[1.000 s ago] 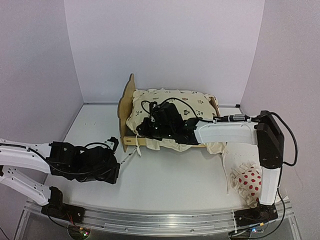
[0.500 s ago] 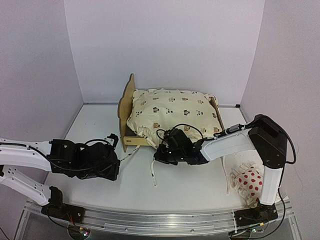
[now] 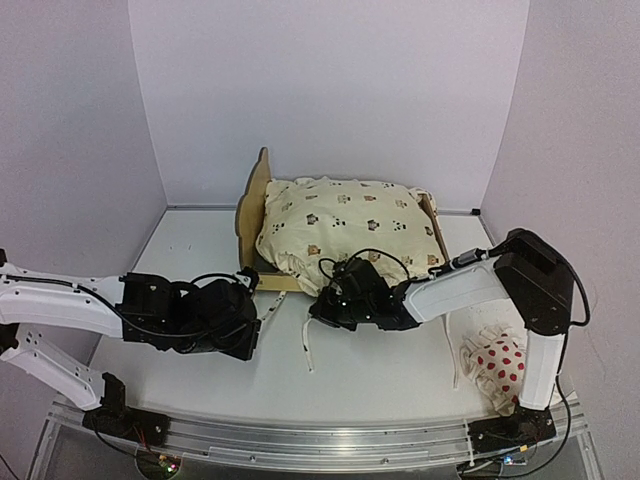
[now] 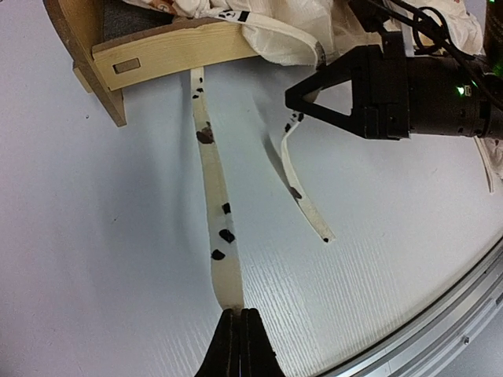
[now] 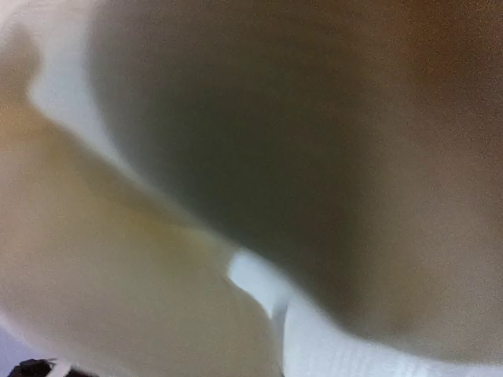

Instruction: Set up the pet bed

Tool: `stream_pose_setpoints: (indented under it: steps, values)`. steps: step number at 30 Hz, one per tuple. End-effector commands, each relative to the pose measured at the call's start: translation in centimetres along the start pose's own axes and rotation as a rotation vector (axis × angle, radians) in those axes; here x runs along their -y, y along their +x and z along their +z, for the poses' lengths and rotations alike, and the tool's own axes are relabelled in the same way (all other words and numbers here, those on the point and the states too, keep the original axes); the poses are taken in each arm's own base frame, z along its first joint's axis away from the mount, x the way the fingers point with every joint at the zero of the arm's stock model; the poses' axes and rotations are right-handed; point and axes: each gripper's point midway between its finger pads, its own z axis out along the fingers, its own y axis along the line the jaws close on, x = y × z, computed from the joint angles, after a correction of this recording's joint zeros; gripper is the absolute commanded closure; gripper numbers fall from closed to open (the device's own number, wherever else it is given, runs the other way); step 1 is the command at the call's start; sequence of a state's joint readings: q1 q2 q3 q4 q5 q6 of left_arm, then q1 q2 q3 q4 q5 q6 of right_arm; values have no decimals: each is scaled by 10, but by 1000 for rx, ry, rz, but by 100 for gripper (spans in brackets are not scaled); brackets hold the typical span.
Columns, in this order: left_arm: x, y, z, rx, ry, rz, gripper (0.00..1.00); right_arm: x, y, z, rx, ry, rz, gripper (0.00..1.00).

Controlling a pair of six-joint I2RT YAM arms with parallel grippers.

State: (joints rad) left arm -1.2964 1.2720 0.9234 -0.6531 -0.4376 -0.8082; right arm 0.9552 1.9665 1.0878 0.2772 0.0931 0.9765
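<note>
The left gripper, black and narrow, has its fingers pressed together on the end of a flat cream tie speckled with dark blotches. The strip runs straight over the smooth white table up to the near rail of the pet bed.

The bed stands at the rear middle of the table. It is pale plywood with one scalloped end board rising at its left. The wrist view shows a rectangular slot in its side rail and a sliver of dark grey base. Most of the frame is buried under one puffy cream cushion printed with small animal figures, and the far end board barely peeks out at the cushion's right.

Three ties are in sight. The second tie curves loosely across the table from under the right gripper.

That gripper's black triangular fingers meet at the tip by the cushion's front edge. Whether they pinch the strip or the fabric cannot be told, since its own camera gives only a cream and brown blur.

At far right, one white pillow with red dots lies by the right arm's base, partly hidden behind it.

A ribbed metal rail edges the table's near side.
</note>
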Motion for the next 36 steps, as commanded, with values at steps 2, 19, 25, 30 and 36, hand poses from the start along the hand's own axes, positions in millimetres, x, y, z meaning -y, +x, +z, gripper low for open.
stream_pose_setpoints:
  steps: [2,19,25,30,36]
  values:
    - [8,-28,-18,75,37,-46,100,-68,-14,21,0,-196,107,100]
    - [-1,-24,-24,80,47,-51,100,-42,23,3,-51,-172,-57,45]
    - [-2,-24,-25,76,45,-44,100,-36,50,-10,-162,-149,-204,39]
    - [-2,-25,-26,74,45,-39,100,-22,76,-18,-211,-101,-335,39]
    - [1,-26,-25,69,50,-27,100,-3,94,-7,-245,-37,-411,64]
